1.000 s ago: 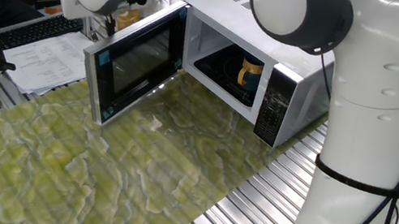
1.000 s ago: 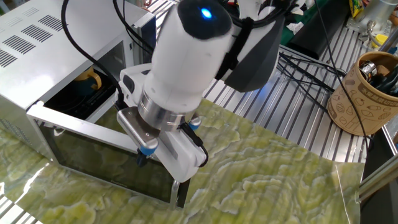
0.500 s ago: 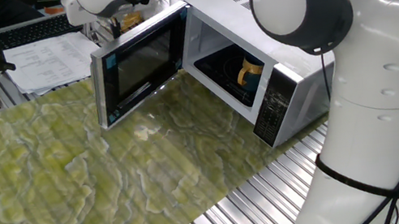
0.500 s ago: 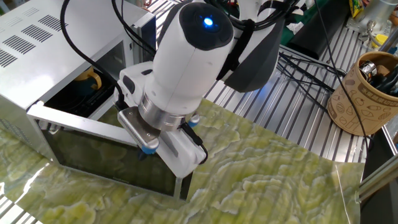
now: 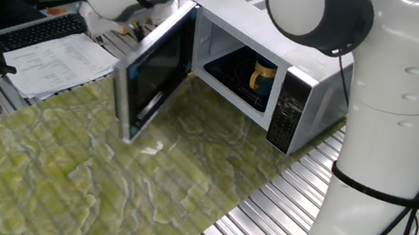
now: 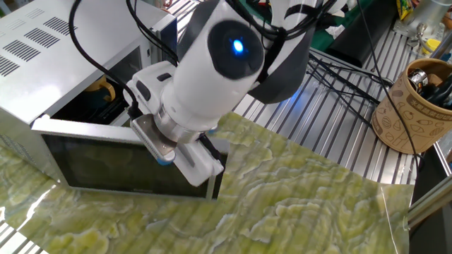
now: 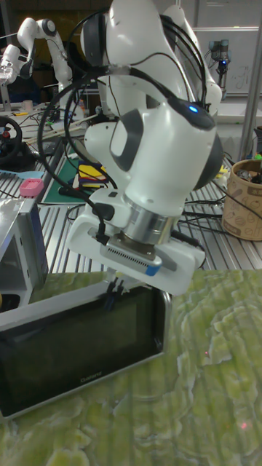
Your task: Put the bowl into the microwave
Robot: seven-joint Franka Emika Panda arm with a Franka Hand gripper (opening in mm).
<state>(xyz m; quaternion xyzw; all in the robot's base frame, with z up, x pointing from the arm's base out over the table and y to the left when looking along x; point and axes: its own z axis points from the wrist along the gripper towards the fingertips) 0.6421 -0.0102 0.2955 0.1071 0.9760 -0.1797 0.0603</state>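
Green marbled covering spreads over the table [image 5: 59, 196]. Nearest, the microwave [image 5: 293, 77] door [image 5: 154, 75] stands partly open, the fingers [image 7: 113, 287] at its top edge, their gap hidden. Farther, toward 11 o'clock, the bowl [image 5: 263, 75] sits inside the cavity.

microwave [image 5: 289, 77]: 1 | bowl [image 5: 263, 75]: 1 | brown patterned cup [image 6: 413, 106]: 1

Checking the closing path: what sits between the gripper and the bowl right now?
In the other fixed view, only the microwave's half-open door separates the gripper from the bowl inside the microwave.
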